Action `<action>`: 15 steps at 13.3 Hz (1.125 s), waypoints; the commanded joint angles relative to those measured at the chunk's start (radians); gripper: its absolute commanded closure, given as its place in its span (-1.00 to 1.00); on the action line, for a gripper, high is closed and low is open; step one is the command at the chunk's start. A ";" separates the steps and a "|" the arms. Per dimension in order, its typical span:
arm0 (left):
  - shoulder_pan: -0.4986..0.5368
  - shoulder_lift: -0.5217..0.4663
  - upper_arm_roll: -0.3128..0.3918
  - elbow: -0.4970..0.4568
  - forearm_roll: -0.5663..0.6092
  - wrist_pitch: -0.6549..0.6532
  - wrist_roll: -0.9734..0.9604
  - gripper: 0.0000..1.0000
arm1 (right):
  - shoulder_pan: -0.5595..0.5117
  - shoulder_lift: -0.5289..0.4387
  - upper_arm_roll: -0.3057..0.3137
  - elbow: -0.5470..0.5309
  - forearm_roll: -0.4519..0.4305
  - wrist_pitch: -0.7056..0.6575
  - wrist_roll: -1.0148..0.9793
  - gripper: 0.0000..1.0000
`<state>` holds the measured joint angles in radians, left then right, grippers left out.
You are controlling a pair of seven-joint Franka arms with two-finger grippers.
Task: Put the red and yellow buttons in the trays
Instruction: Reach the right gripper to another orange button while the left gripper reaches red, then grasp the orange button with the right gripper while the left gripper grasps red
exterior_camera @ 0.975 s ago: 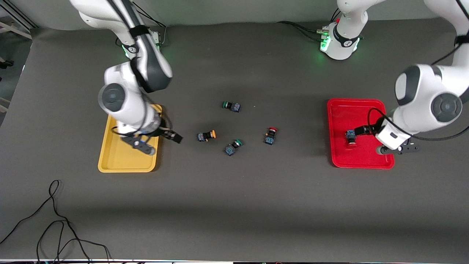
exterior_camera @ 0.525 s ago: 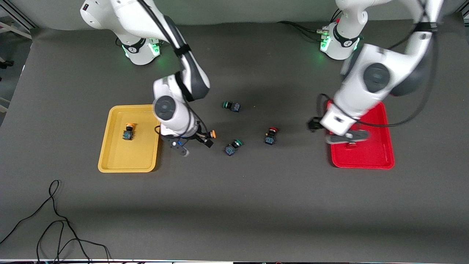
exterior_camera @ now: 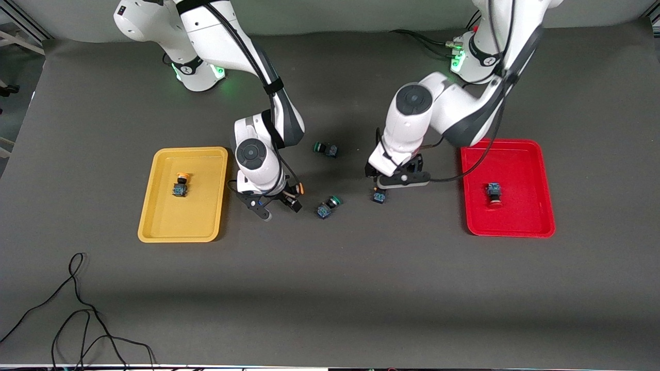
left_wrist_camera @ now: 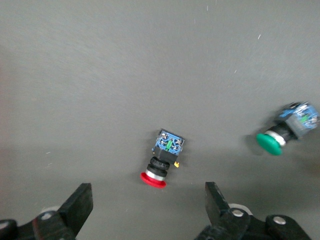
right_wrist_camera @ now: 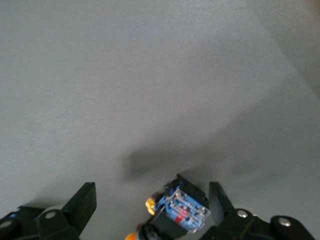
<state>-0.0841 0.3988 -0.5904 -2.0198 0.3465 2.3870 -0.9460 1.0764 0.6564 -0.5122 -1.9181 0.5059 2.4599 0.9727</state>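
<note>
The yellow tray holds one yellow-capped button. The red tray holds one red-capped button. My right gripper is open and low at the table, with the second yellow button between its fingers; in the right wrist view that button lies close to one finger of the gripper. My left gripper is open over the second red button; in the left wrist view the button lies just off the open gripper.
Two green-capped buttons lie in the middle of the table: one farther from the front camera, one between the two grippers; the latter also shows in the left wrist view. A black cable lies near the front edge.
Both arms left their trays and swung to the middle. The right gripper came down around the yellow button. The left gripper moved from the red tray to over the red button.
</note>
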 commanded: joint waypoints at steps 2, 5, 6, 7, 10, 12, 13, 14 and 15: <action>-0.028 0.168 0.021 0.039 0.107 0.058 -0.017 -0.99 | 0.007 -0.011 0.017 -0.042 0.042 0.033 -0.003 -1.00; -0.034 0.225 0.021 0.053 0.127 0.069 -0.017 -0.98 | 0.008 -0.021 0.026 -0.062 0.043 0.033 -0.005 -1.00; -0.034 0.232 0.023 0.061 0.127 0.070 -0.017 -0.83 | 0.008 -0.023 0.027 -0.067 0.043 0.033 -0.011 -0.91; -0.033 0.238 0.024 0.065 0.127 0.070 -0.020 -0.42 | 0.011 -0.023 0.026 -0.067 0.043 0.031 -0.025 -0.65; -0.033 0.241 0.035 0.084 0.120 0.061 -0.056 0.57 | 0.008 -0.023 0.026 -0.067 0.043 0.027 -0.040 0.40; -0.033 0.239 0.035 0.101 0.117 0.051 -0.077 0.71 | -0.001 -0.040 0.026 -0.067 0.051 0.021 -0.075 0.60; -0.031 0.230 0.035 0.111 0.117 0.046 -0.103 0.71 | -0.007 -0.055 0.021 -0.064 0.057 -0.004 -0.107 0.66; -0.023 0.218 0.031 0.125 0.114 0.023 -0.112 0.71 | -0.030 -0.076 0.015 -0.059 0.057 -0.053 -0.146 0.68; -0.016 0.183 0.023 0.144 0.095 -0.038 -0.112 0.71 | -0.064 -0.105 0.014 -0.056 0.057 -0.094 -0.201 0.71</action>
<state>-0.0966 0.6319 -0.5657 -1.9168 0.4538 2.4403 -1.0235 1.0659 0.6300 -0.4943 -1.9616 0.5344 2.4417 0.8854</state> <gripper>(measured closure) 0.630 0.463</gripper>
